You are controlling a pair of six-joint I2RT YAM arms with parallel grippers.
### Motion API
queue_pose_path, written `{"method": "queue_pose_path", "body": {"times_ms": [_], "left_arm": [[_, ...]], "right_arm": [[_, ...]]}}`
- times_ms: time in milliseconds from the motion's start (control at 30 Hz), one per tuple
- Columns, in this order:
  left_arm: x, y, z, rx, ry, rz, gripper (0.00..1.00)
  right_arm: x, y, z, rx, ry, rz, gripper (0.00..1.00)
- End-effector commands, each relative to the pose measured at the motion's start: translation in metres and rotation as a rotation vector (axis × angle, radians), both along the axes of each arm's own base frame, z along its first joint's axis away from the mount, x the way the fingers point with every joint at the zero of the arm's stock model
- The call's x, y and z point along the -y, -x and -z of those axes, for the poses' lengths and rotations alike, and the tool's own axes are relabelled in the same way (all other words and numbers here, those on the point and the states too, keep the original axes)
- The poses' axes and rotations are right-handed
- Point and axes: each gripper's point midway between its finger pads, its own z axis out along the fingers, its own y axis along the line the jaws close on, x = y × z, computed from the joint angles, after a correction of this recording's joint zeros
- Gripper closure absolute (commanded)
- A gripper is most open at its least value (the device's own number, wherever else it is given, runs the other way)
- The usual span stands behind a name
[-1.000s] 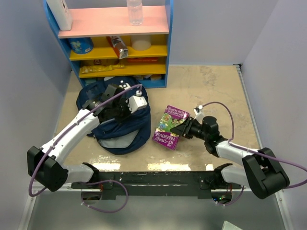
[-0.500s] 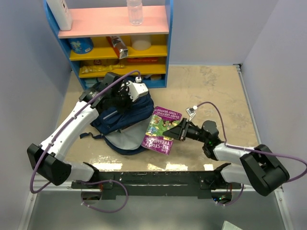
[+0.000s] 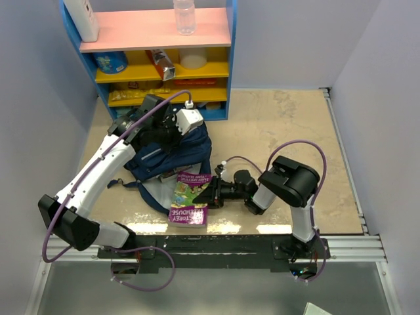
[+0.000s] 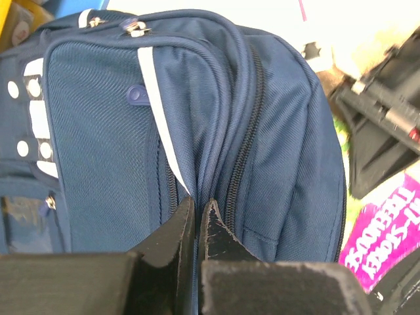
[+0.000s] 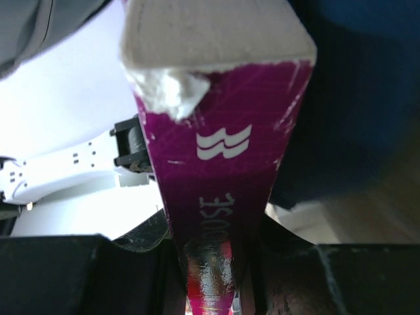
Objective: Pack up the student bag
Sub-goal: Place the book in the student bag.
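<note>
left gripper [image 4: 198,216]: pinched shut on a fold of bag [image 3: 178,155] fabric, right at the zip seam; nothing else between the fingers.
right gripper [image 3: 211,193]: narrow, clamped on the book [image 3: 189,199] by one edge, purple spine facing its wrist camera.
bag now: hanging under the left gripper, top pulled up toward the shelf [image 3: 157,29], body draping toward the arm bases.
change, bag: a second ago a little lower under the left gripper; now lifted slightly, front pockets standing up.
change, book: was just to the right of the bag, almost touching it; now swung across ahead of the right fingertips and down against the bag's near edge, by the pale lining [image 3: 155,190].
change, right arm: was folded with its elbow out to the right; now reaching further left, elbow swung in over the table, wrist pointing at the bag.
grips: no change on either side over the last second.
meaning: looks like hold-open plus insert; left keeps the bag up, right lines the book up with the mouth.
progress: book touching or just beside the bag, not inside yet.
unclear: can't tell whether the main compartment is actually gaping where the book sits.
risk: book corner could catch on fabric and push the bag instead of sliding in.
</note>
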Motion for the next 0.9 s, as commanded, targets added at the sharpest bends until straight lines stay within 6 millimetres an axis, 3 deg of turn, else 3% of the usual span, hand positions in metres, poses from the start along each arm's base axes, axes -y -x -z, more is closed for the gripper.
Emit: {"method": "queue_pose_path", "body": {"times_ms": [0, 233, 467, 600, 667, 800, 867], "left_arm": [[0.023, -0.015, -0.062, 0.178, 0.156, 0.039, 1.0], [0.022, -0.013, -0.063, 0.187, 0.161, 0.039, 1.0], [0.023, -0.014, -0.063, 0.179, 0.165, 0.037, 1.0], [0.024, -0.012, -0.065, 0.173, 0.173, 0.038, 1.0], [0.024, -0.011, -0.066, 0.171, 0.176, 0.041, 1.0], [0.024, -0.007, -0.066, 0.159, 0.18, 0.046, 1.0], [0.023, -0.005, -0.069, 0.163, 0.183, 0.047, 1.0]], "right_arm": [[-0.012, 0.007, -0.121, 0.414, -0.451, -0.016, 1.0], [0.001, 0.036, -0.149, 0.566, -0.507, -0.108, 1.0], [-0.001, 0.059, -0.168, 0.682, -0.572, -0.225, 1.0], [-0.017, 0.045, -0.166, 0.702, -0.544, -0.229, 1.0], [-0.028, 0.038, -0.176, 0.738, -0.56, -0.237, 1.0], [-0.05, 0.004, -0.174, 0.772, -0.472, -0.19, 1.0], [-0.051, -0.017, -0.169, 0.784, -0.42, -0.139, 1.0]]}}
